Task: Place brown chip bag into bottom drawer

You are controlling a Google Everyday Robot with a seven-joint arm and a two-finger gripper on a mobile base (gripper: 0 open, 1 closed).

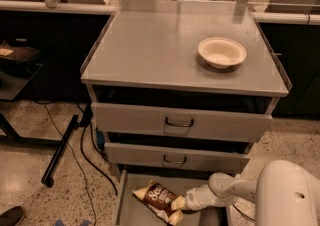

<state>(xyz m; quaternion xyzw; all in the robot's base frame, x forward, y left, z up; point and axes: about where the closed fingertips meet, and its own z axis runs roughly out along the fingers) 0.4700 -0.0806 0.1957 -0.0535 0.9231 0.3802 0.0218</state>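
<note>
The brown chip bag (157,199) lies tilted inside the open bottom drawer (131,214), its left end toward the drawer's left wall. My gripper (180,203) reaches in from the right, low over the drawer floor, and is opening at the bag's right end. The white forearm (225,190) and a bulky arm segment (290,195) cover the drawer's right side.
A round cream bowl (222,52) sits on the cabinet top (150,50) at the right. The two upper drawers (180,122) stand slightly pulled out above the gripper. Black cables and a dark pole (62,150) lie on the floor to the left.
</note>
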